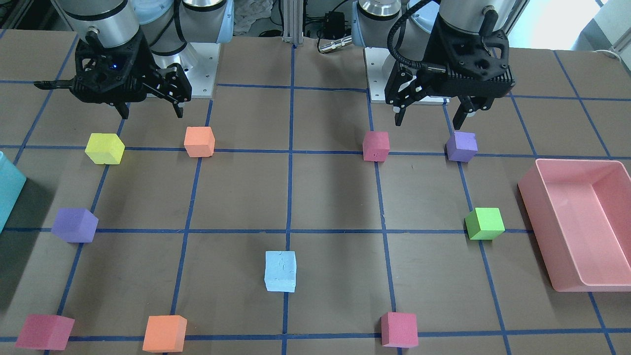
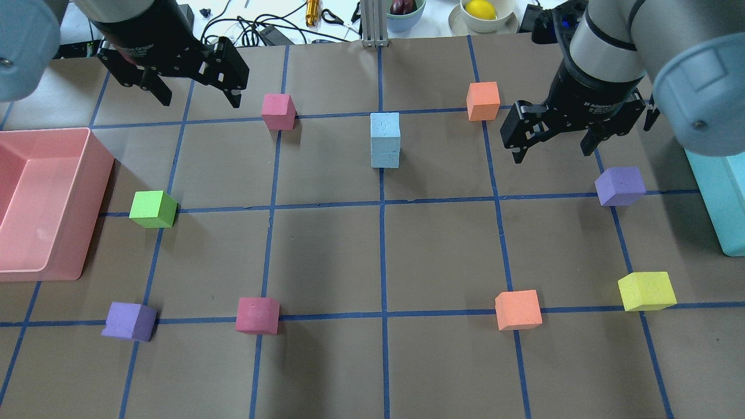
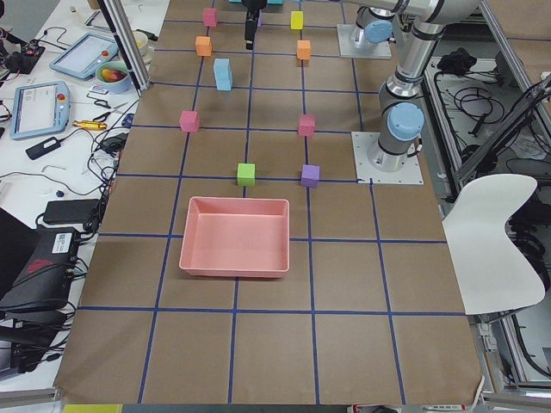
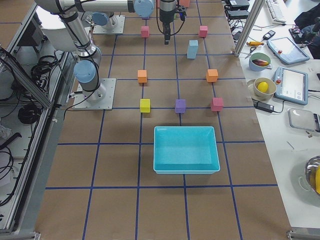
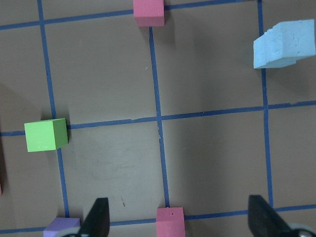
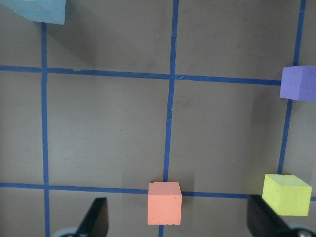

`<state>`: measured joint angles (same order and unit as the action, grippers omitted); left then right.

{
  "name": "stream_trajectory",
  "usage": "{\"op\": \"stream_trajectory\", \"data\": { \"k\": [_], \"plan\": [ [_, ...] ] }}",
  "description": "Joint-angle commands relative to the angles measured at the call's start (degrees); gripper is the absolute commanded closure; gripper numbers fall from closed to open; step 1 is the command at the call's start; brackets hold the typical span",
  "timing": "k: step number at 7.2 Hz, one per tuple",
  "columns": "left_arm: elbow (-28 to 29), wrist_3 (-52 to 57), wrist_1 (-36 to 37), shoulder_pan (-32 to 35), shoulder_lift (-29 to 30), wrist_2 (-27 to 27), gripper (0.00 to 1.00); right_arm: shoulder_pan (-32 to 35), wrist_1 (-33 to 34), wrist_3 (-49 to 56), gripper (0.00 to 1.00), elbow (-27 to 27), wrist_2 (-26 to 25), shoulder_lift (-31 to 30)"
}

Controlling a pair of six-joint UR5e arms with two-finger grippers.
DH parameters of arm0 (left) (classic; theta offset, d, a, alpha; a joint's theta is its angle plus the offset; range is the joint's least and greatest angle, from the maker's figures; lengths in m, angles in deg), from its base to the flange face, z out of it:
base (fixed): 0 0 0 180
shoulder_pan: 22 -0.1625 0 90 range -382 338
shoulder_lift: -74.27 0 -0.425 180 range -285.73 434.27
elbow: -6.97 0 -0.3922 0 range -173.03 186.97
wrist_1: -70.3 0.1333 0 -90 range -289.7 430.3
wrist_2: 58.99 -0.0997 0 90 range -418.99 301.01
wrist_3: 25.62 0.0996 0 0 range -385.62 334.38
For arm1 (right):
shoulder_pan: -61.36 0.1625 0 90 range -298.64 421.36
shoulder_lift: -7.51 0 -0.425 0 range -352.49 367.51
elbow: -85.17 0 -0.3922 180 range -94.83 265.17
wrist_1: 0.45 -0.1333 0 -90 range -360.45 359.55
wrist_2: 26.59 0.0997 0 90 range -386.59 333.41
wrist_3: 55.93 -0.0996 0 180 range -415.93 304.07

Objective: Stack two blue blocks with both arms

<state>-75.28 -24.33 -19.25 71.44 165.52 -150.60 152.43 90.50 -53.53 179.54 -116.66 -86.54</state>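
Note:
The two pale blue blocks (image 2: pixel 385 139) stand stacked one on the other on the middle grid line, at the far side of the table. The stack also shows in the front-facing view (image 1: pixel 280 271), the left wrist view (image 5: pixel 284 44) and the right wrist view (image 6: pixel 42 11). My left gripper (image 2: pixel 201 100) is open and empty, raised above the table to the left of the stack, near a pink cube (image 2: pixel 278 111). My right gripper (image 2: pixel 553 152) is open and empty, raised to the right of the stack, near an orange cube (image 2: pixel 483 100).
A pink bin (image 2: pixel 87 192) sits at the left edge and a teal bin (image 2: pixel 722 192) at the right edge. Green (image 2: pixel 153 209), purple (image 2: pixel 620 185), yellow (image 2: pixel 646 290), orange (image 2: pixel 518 309) and pink (image 2: pixel 257 315) cubes are spread over the grid.

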Motion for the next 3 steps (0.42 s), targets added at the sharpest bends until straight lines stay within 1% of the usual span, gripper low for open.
{"op": "stream_trajectory", "data": {
  "k": [1, 3],
  "plan": [
    [-0.28, 0.2, -0.01, -0.01, -0.81, -0.24, 0.0, -0.02, -0.68, -0.99, 0.0, -0.33, 1.92, -0.52],
    [-0.72, 0.2, -0.88, -0.01, -1.16, -0.24, 0.0, -0.11, -0.77, -0.91, 0.0, -0.15, 1.91, -0.53]
  ]
}}
